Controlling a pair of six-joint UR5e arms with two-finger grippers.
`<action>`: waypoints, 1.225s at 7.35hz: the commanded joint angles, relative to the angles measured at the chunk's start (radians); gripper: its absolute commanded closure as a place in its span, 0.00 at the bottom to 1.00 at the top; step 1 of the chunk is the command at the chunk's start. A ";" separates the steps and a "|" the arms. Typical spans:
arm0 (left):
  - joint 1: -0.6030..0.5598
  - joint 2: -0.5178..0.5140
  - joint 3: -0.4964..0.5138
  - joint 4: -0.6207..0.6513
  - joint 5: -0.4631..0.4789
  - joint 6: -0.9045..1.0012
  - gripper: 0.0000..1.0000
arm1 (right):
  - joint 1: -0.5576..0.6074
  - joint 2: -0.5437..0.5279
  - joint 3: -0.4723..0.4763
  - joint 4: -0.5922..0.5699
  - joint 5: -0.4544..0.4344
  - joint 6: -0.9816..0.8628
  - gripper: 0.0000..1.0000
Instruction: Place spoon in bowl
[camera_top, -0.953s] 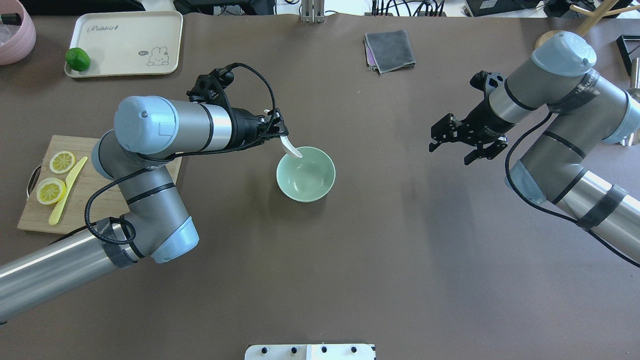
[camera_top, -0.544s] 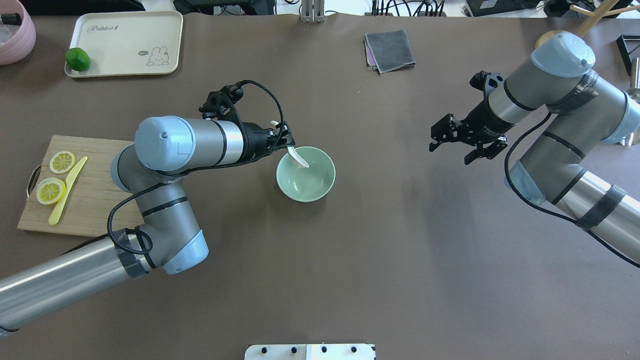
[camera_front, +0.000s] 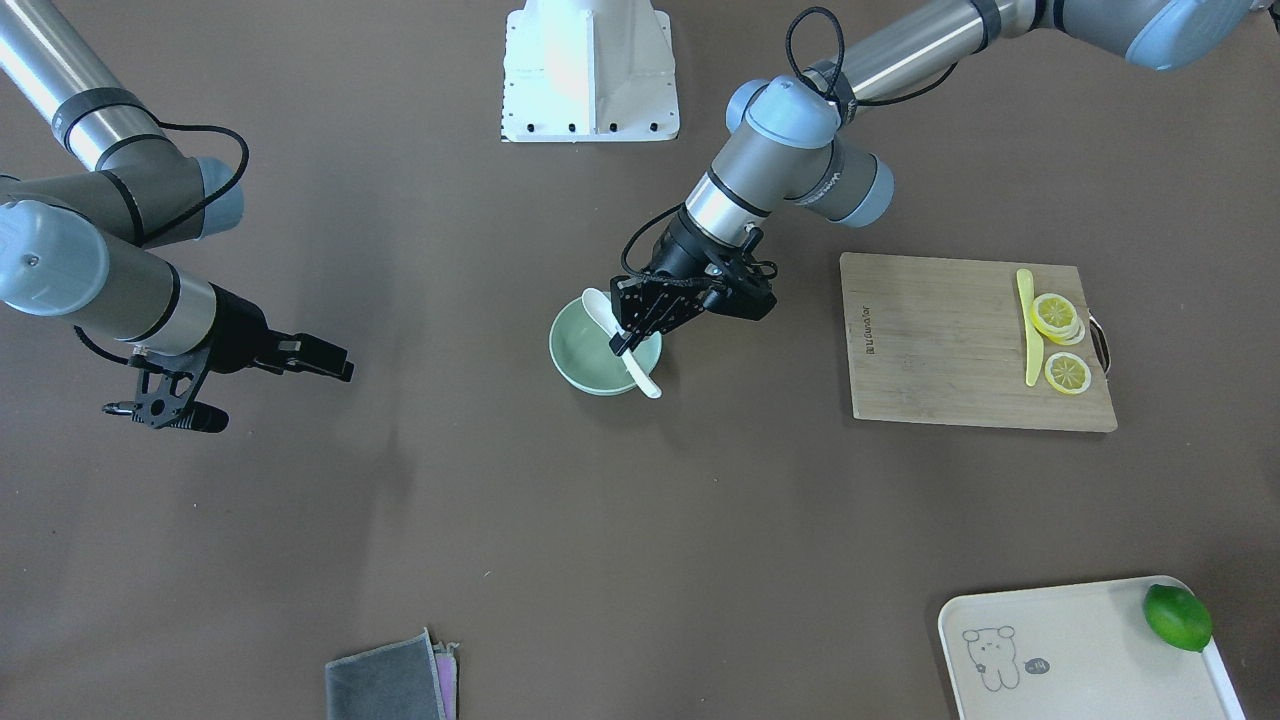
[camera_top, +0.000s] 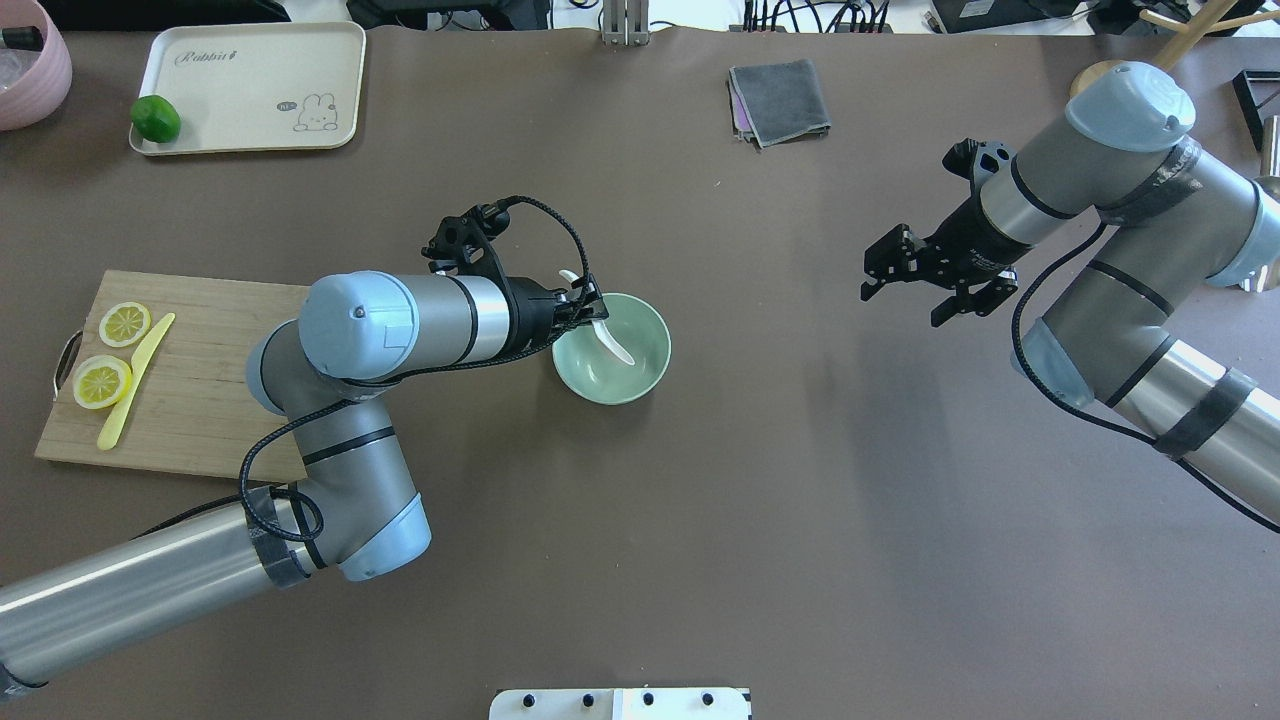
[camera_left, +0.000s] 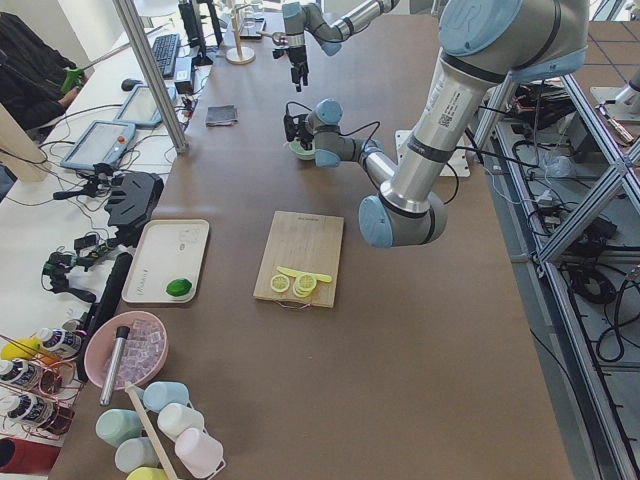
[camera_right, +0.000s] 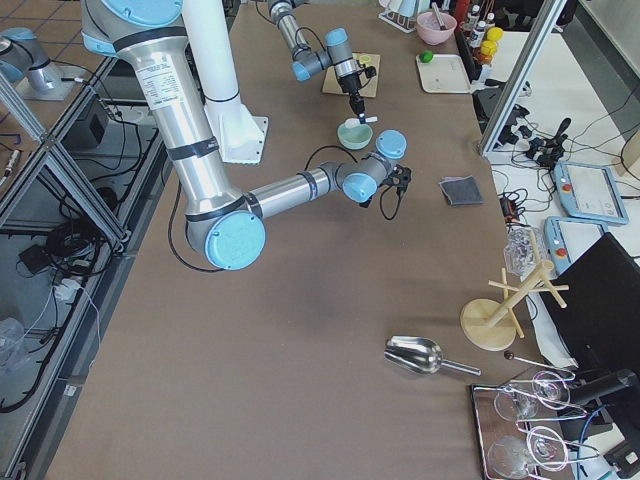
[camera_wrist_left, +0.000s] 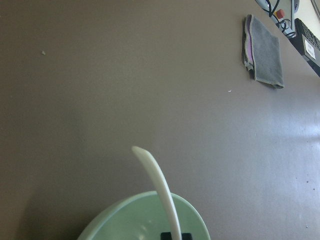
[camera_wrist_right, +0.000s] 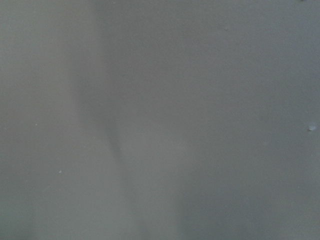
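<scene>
L gripper (camera_top: 590, 306) clamped on the spoon (camera_top: 617, 345) partway along its handle. Scoop angled down over the bowl (camera_top: 640, 380) just below the gripper, handle tip poking out past the rim. Can't tell if the scoop touches the bowl. R gripper (camera_top: 900, 300) well apart from it, jaws spread, holding nothing, over the worktop (camera_top: 750, 500).

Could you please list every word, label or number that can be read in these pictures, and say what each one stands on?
"Rabbit": script lettering in a corner of the cream tray.
Small dark oval badge on the same tray: too small to read.
Engraved line along one short edge of the wooden cutting board: too blurred to read.
No other legible text.
</scene>
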 joint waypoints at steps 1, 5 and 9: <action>0.001 0.009 0.000 -0.001 -0.004 0.003 0.02 | -0.001 0.001 0.000 0.000 0.000 0.000 0.00; -0.094 0.073 -0.079 0.015 -0.167 0.010 0.02 | 0.045 -0.003 0.015 0.000 0.006 -0.003 0.00; -0.423 0.106 -0.220 0.596 -0.406 0.615 0.02 | 0.113 -0.081 0.191 -0.386 -0.223 -0.479 0.00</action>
